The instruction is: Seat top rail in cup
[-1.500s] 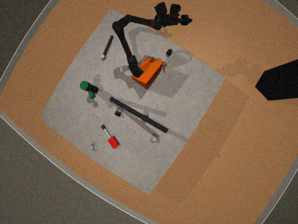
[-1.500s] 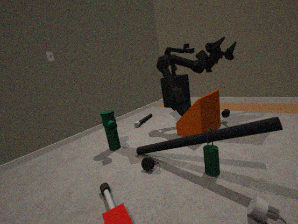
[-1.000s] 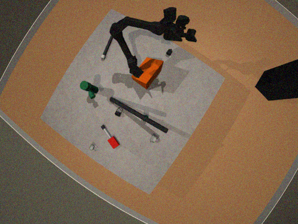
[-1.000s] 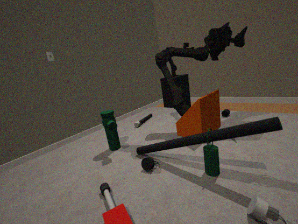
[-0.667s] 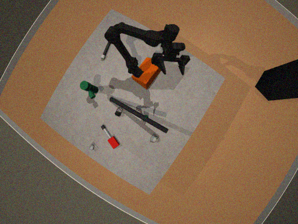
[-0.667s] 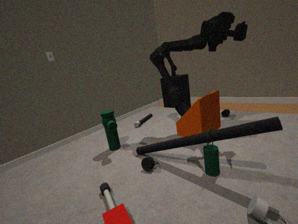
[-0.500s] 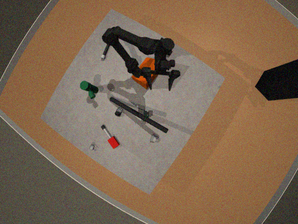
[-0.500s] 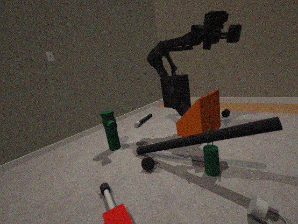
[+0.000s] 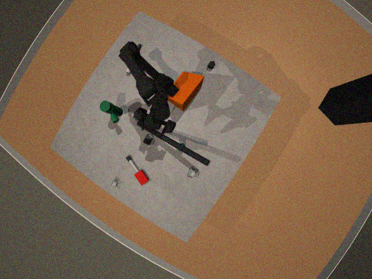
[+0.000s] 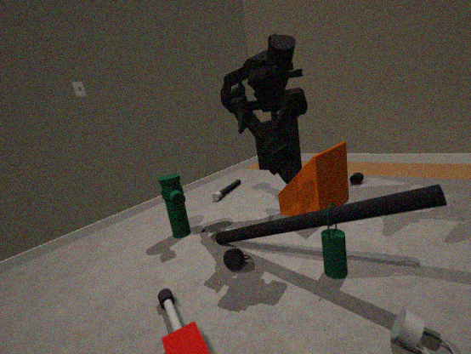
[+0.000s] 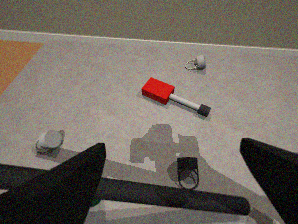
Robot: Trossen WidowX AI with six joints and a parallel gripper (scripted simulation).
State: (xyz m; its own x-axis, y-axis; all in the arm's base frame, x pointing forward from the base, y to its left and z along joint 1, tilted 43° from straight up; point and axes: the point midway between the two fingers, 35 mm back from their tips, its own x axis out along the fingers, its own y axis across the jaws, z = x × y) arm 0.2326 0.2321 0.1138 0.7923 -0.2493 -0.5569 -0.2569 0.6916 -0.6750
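The dark rail (image 9: pixel 195 155) (image 10: pixel 383 205) (image 11: pixel 150 194) passes through the loop (image 10: pixel 331 217) on the short green post (image 10: pixel 334 254). Its left end slopes down low to the mat in the exterior view, apart from the big post. The big green post (image 9: pixel 105 106) (image 10: pixel 178 219) stands upright to the left. The rail-end cup (image 9: pixel 115 117) (image 10: pixel 178 196) juts from its side, up near the post cap. My gripper (image 9: pixel 154 121) (image 11: pixel 172 146) is open and empty, above the rail near that low end, which it partly hides in the top view. The wrist view does not show the big post.
An orange wedge (image 9: pixel 188 92) (image 10: pixel 331 179) stands behind the rail. A black looped cap (image 9: pixel 148 139) (image 10: pixel 234 259) (image 11: pixel 187 164) lies near the low end. A red block (image 9: pixel 142 178) (image 10: pixel 185 340) (image 11: pixel 158 90) with a white rod lies in front. A pale looped cap (image 10: pixel 407 328) (image 11: pixel 50 140) lies near the raised end.
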